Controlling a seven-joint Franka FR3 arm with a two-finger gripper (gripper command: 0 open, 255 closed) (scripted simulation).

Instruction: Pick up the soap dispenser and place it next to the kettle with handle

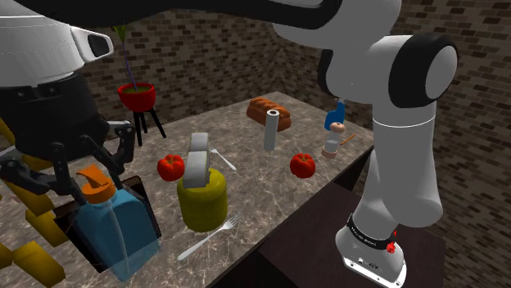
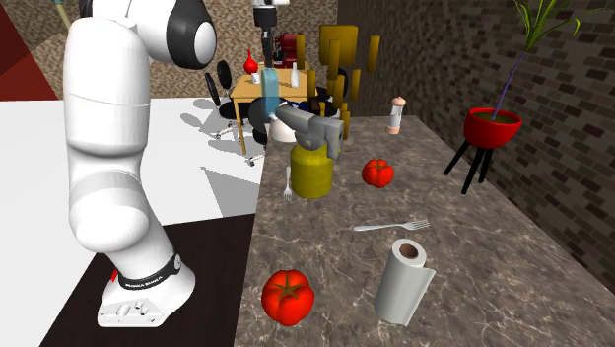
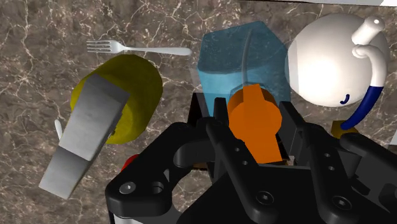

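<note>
Soap dispenser (image 3: pixel 235 57), translucent blue with orange pump, is just beside white kettle (image 3: pixel 324 63).

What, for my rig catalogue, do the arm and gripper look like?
The arm is glossy white, with rounded links and dark joint caps. A black band with white lettering rings its foot, with a small red mark beside it. The gripper is all black and blocky, with round bolt holes.

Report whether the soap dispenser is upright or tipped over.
Roughly upright: in the shoulder view the soap dispenser has its orange pump on top and its blue body below, leaning only slightly.
</note>
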